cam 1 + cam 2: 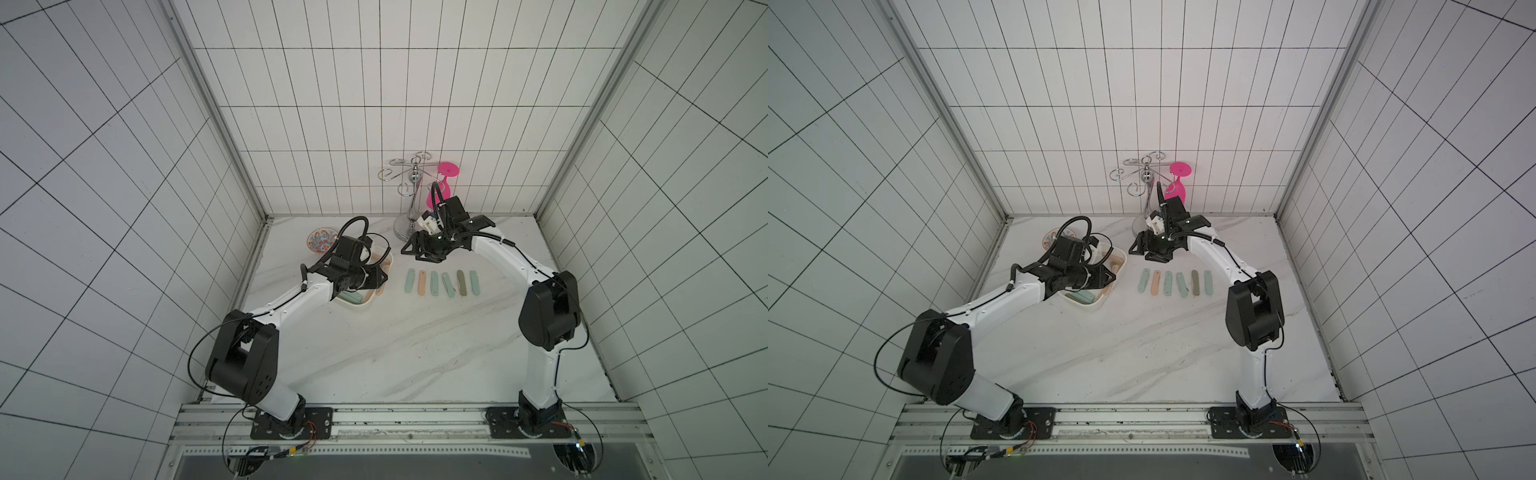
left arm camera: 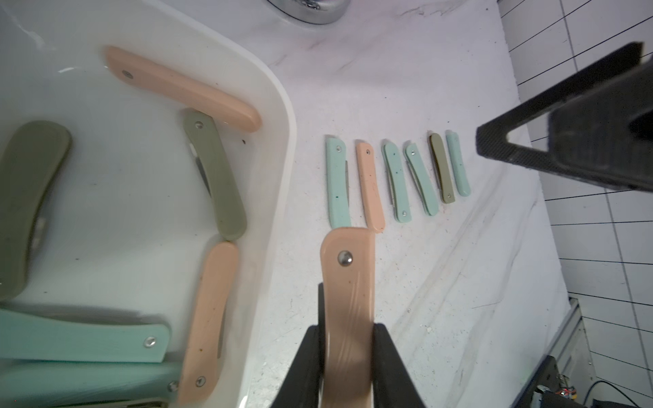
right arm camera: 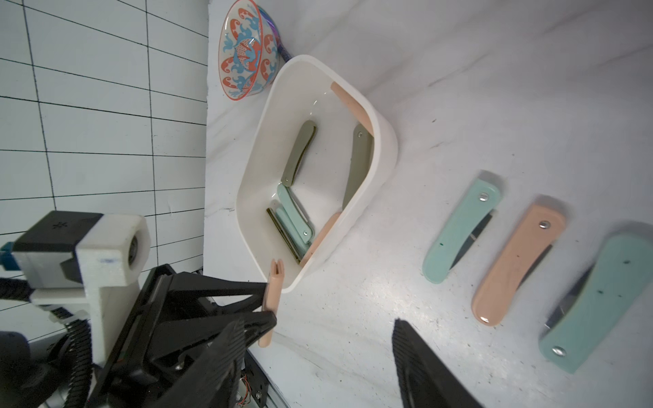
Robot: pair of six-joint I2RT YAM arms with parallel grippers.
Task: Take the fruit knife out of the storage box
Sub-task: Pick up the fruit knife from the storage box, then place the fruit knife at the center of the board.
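- Top views: we see the L gripper (image 1: pixel 379 280) at the side of the storage box (image 1: pixel 368 306) that faces the row of six knives (image 1: pixel 441 283) on the table. The R gripper (image 1: pixel 415 253) hangs just beyond the row, by the metal rack.
- L wrist: jaws clamped on a folded peach fruit knife (image 2: pixel 348 282). It's outside the box wall, over the table, tip twd the row. More knives lie in the box: peach, olive, mint.
- R wrist: R gripper's jaws stand wide apart w/ nothing btwn them. We see the L gripper's knife just beside a box corner, and a patterned bowl (image 3: pixel 243 53) by the box's other end.
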